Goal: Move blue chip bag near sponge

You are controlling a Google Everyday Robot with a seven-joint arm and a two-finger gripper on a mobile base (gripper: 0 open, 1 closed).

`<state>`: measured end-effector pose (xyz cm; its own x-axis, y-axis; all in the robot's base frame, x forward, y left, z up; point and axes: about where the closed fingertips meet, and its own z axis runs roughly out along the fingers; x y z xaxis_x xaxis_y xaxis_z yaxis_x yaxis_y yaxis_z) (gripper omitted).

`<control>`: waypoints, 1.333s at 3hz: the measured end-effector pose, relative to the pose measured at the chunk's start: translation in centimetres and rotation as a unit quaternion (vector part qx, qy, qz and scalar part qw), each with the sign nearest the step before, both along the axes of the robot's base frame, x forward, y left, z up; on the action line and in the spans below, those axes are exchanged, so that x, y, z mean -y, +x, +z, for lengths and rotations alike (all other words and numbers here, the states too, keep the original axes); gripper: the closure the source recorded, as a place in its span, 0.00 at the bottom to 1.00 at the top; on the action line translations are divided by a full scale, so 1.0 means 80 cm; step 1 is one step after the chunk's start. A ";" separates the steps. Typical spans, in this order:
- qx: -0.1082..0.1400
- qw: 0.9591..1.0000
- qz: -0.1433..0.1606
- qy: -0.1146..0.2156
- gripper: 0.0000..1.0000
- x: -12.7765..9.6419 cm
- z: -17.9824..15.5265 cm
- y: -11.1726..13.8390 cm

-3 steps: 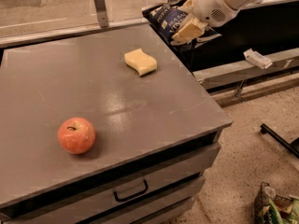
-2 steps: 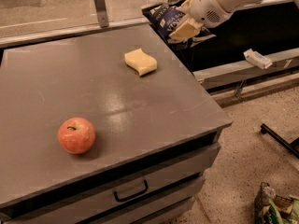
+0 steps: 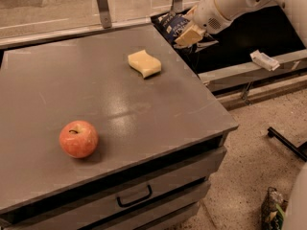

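The blue chip bag point(image 3: 171, 23) is dark navy with white lettering. It hangs above the table's far right edge, just beyond the corner. My gripper point(image 3: 186, 32), with yellowish pads, reaches in from the upper right on a white arm and is shut on the bag's right side. The sponge point(image 3: 144, 63) is a pale yellow wavy block lying on the grey table point(image 3: 158, 109), in front of and to the left of the bag, a short gap away.
A red apple point(image 3: 78, 138) sits at the table's front left. Two metal posts point(image 3: 102, 6) stand behind the table. A white object point(image 3: 264, 60) lies on a ledge at right. A black frame leg point(image 3: 288, 143) and a packet point(image 3: 272, 210) are on the floor.
My gripper has shifted slightly left and down with the chip bag, closer to the table's far right corner. The sponge and the apple have not moved.
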<state>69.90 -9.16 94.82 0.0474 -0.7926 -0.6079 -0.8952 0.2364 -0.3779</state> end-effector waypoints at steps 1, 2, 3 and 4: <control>-0.018 1.000 -0.004 -0.014 0.83 -0.008 -0.025 0.015; -0.034 0.999 0.001 -0.019 0.59 -0.029 -0.047 0.027; -0.045 0.999 0.009 -0.016 0.36 -0.048 -0.065 0.031; -0.047 0.999 0.011 -0.017 0.12 -0.050 -0.069 0.031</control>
